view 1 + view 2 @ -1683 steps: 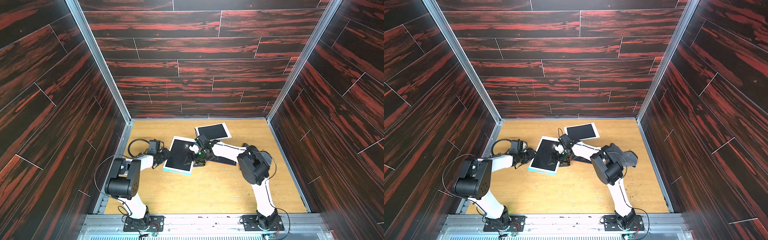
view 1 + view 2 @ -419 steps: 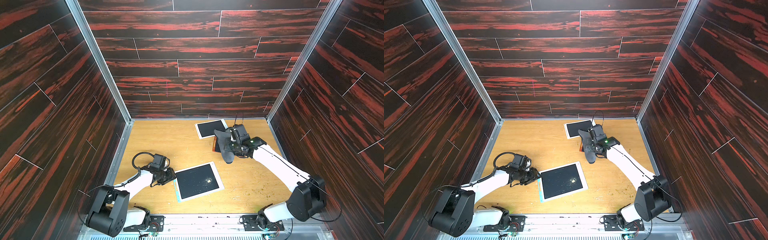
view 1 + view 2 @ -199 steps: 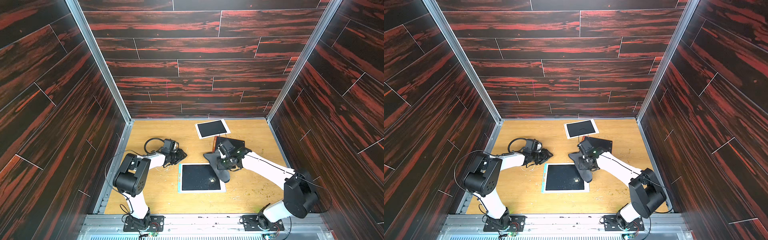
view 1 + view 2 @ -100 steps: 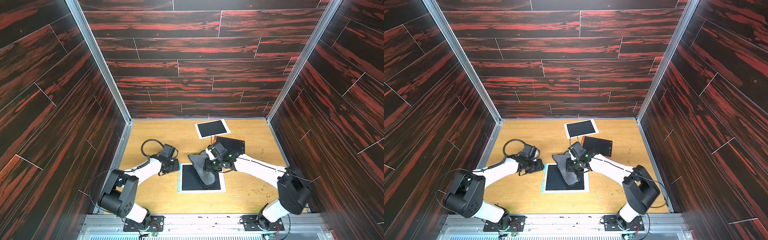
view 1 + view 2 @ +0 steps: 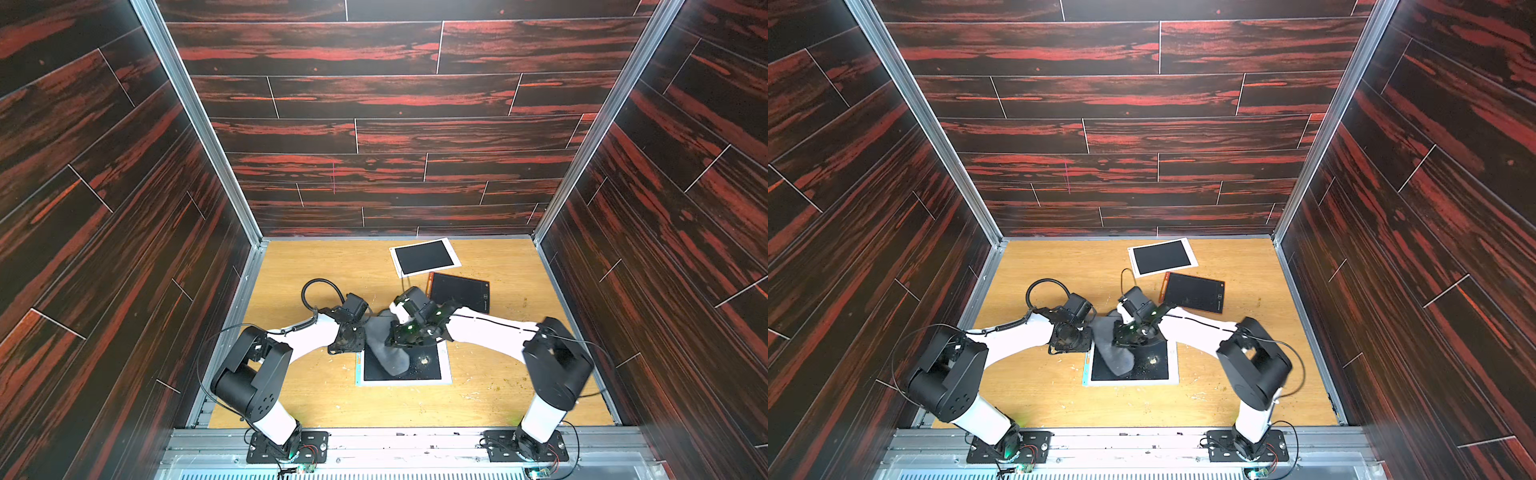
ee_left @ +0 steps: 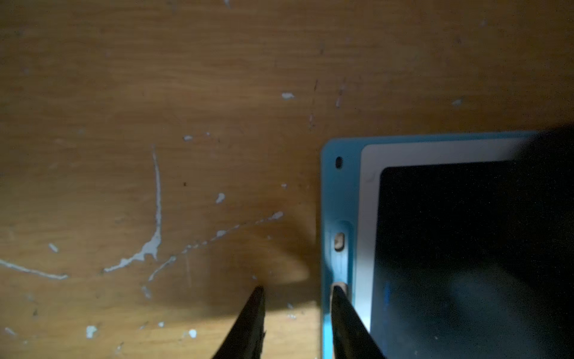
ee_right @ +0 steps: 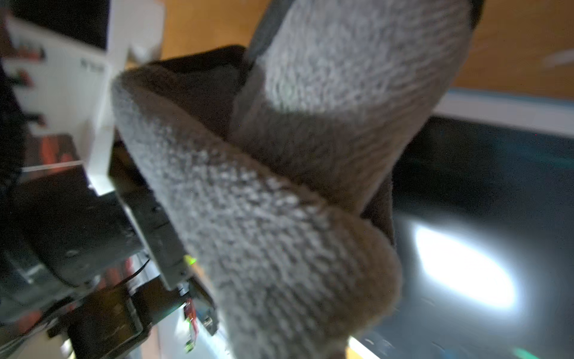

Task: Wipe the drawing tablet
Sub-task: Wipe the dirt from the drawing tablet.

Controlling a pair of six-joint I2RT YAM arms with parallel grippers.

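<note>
Looking low-centre in both top views, you've got the drawing tablet [image 5: 422,368] flat on the table [image 5: 316,386], your right gripper [image 5: 395,337] clamped on the grey cloth [image 5: 386,353] draped over its left half, and the left gripper [image 6: 295,290], jaws slightly apart, at its blue edge.

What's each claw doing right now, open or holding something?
Left gripper: open, straddling the edge of the tablet, gripping nothing.
Right gripper: shut on the grey cloth.

Grey cloth [image 7: 279,217]: coarse looped weave, matt. The drawing tablet [image 6: 450,233]: glossy black screen, smooth blue plastic casing. The table [image 6: 155,93] beneath the tablet: matt wood grain, white-flecked.
</note>
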